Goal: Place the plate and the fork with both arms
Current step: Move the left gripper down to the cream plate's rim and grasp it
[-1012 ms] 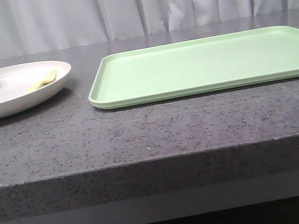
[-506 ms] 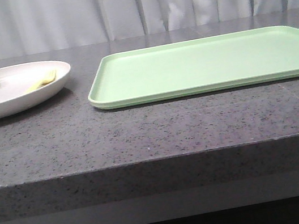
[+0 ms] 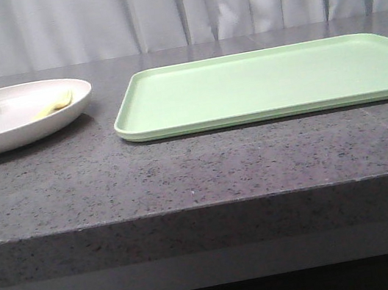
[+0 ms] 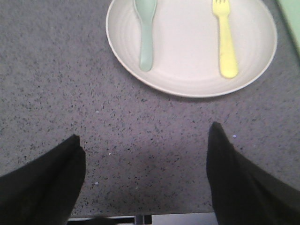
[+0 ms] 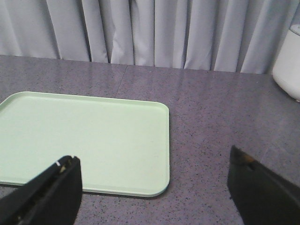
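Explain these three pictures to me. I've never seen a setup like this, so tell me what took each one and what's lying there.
This is a two-armed robot at a dark speckled table. One picture looks forward over the table. The other two come from cameras on each wrist; the dark shapes at their lower edges are fingers. The left hand and right hand are both open and hold nothing. To the left sits a pale plate carrying a small yellow fork and a grey-green spoon, lying apart. Beside it, to the right, is a flat light-green tray, with nothing on it. A white object shows only at the edge of the right wrist view.
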{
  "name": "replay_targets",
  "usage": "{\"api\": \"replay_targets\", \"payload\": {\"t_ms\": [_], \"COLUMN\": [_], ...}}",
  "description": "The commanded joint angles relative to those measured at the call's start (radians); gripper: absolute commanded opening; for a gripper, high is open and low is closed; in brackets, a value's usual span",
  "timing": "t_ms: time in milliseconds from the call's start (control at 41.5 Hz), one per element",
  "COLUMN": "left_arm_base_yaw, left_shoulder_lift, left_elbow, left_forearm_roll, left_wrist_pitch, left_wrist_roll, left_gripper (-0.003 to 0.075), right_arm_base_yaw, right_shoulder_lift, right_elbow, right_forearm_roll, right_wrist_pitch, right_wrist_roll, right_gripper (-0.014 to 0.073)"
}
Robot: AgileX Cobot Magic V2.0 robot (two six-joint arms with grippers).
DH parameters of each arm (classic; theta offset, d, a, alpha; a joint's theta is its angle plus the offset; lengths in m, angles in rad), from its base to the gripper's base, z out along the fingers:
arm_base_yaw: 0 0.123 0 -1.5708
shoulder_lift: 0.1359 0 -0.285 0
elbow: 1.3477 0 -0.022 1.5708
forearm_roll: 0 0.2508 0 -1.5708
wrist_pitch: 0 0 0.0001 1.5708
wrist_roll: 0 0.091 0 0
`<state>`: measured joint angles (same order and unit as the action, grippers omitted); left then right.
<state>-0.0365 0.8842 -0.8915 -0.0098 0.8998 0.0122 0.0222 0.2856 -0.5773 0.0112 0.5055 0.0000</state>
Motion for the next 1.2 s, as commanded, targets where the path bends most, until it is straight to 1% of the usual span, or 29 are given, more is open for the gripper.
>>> {"api": "replay_targets", "payload": {"t_ms": [0, 48, 96, 169, 217, 313, 434, 506, 602, 819, 1180], "left_arm_base_yaw": [0.027, 0.063, 0.108, 0.180, 0.229, 0.316, 0.378, 0.386, 0.386, 0.386, 0.377], "left_shoulder_lift": [0.125, 0.174, 0.226, 0.293, 0.344, 0.421, 0.510, 0.564, 0.627, 0.723, 0.821], "left_elbow": [-0.077, -0.100, -0.129, -0.168, -0.196, -0.238, -0.280, -0.300, -0.323, -0.335, -0.343], "left_forearm_roll": [0.018, 0.010, -0.039, -0.182, -0.304, -0.494, -0.651, -0.716, -0.752, -0.872, -0.888], "left_wrist_pitch": [-0.035, -0.037, -0.037, -0.037, -0.037, -0.037, -0.037, -0.037, -0.046, -0.067, -0.105], "left_wrist_roll": [0.000, 0.007, 0.043, 0.155, 0.251, 0.359, 0.442, 0.476, 0.480, 0.549, 0.556], "left_gripper": [0.0510, 0.0510, 0.0510, 0.0510, 0.0510, 0.0510, 0.0510, 0.0510, 0.0499, 0.0428, 0.0378], "right_arm_base_yaw": [-0.005, -0.005, -0.005, -0.005, -0.005, -0.005, -0.005, -0.005, -0.005, -0.005, -0.005], "right_shoulder_lift": [0.019, 0.019, 0.019, 0.019, 0.019, 0.019, 0.019, 0.019, 0.019, 0.019, 0.019], "right_elbow": [-0.034, -0.034, -0.034, -0.034, -0.034, -0.034, -0.034, -0.034, -0.034, -0.034, -0.034], "right_forearm_roll": [-0.011, -0.011, -0.011, -0.011, -0.011, -0.011, -0.011, -0.011, -0.011, -0.011, -0.011], "right_wrist_pitch": [-0.076, -0.076, -0.076, -0.076, -0.076, -0.076, -0.076, -0.076, -0.076, -0.076, -0.076], "right_wrist_roll": [-0.007, -0.007, -0.007, -0.007, -0.007, -0.007, -0.007, -0.007, -0.007, -0.007, -0.007], "right_gripper": [0.0645, 0.0645, 0.0645, 0.0645, 0.0645, 0.0645, 0.0645, 0.0645, 0.0645, 0.0645, 0.0645]}}
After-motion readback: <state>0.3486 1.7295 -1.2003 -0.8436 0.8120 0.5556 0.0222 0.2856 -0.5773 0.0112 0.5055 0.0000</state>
